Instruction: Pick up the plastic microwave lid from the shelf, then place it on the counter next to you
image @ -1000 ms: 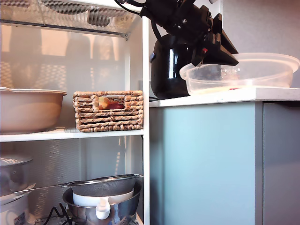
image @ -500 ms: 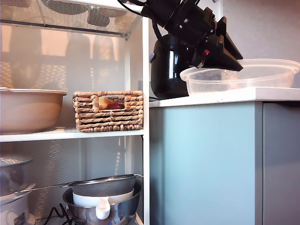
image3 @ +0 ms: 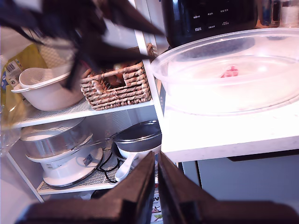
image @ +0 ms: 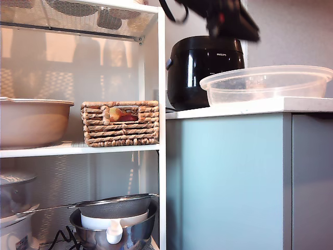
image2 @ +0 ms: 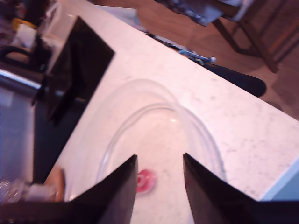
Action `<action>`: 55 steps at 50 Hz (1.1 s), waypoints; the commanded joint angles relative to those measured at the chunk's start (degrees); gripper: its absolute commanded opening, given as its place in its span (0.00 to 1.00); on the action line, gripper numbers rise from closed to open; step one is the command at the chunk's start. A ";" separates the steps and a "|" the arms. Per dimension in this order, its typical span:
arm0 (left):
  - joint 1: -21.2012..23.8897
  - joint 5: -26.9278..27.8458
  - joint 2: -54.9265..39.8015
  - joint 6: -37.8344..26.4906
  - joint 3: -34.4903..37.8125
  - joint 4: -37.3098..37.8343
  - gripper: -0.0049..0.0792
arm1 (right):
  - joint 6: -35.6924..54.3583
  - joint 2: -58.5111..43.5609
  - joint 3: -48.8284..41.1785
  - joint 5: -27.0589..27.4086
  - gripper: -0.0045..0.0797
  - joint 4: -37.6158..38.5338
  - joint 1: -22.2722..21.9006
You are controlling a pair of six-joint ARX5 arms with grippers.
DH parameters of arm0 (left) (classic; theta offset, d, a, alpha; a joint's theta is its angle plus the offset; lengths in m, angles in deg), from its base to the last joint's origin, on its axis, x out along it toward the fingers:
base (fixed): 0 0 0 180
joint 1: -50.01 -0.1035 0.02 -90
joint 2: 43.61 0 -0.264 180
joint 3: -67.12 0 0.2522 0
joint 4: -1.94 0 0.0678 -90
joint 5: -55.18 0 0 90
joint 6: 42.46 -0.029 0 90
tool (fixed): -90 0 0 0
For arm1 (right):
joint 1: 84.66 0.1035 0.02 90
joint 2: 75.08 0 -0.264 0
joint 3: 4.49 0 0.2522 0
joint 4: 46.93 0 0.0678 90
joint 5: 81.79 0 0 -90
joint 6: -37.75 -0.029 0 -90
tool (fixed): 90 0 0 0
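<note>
The plastic microwave lid (image: pixel 268 83) is a clear dome resting rim-up on the white counter (image: pixel 250 107), in the exterior view's right half. Its red centre spot (image2: pixel 145 181) shows through the bottom. My first gripper (image: pixel 244 31) hangs blurred above the lid's rim, open, and holds nothing. In the first wrist view this gripper (image2: pixel 160 186) looks straight down into the lid (image2: pixel 154 135). My second gripper (image3: pixel 156 186) is shut and empty, low in front of the counter (image3: pixel 224 135), facing the lid (image3: pixel 233 70). The shelf (image: pixel 161 104) stands at the exterior view's left.
A black rice cooker (image: pixel 205 67) stands on the counter just behind the lid. The shelf holds a wicker basket (image: pixel 120 123), a beige bowl (image: pixel 34 122) and, lower down, a steel bowl with a strainer (image: pixel 114 219). A white steamer (image3: pixel 65 154) sits on the lowest board.
My first gripper has let go of the lid's rim and risen towards the exterior view's top. The lid stays settled on the counter.
</note>
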 commanded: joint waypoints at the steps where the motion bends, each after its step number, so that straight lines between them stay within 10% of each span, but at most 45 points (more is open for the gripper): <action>1: -0.92 -1.01 -0.13 2.69 -0.50 0.33 0.37 | -0.15 -0.28 0.85 -0.15 0.04 0.39 0.22; 11: -3.72 -4.61 1.05 14.34 -0.50 3.65 0.02 | -0.15 -0.28 0.85 -0.15 0.04 0.24 0.22; 33: -8.31 -11.74 -1.18 70.36 -0.50 8.00 0.04 | 0.04 -0.28 0.85 0.04 0.04 0.17 0.22; 55: -8.48 -13.53 -9.62 84.94 -0.50 4.02 0.04 | 0.07 -0.28 0.85 0.04 0.04 0.20 0.22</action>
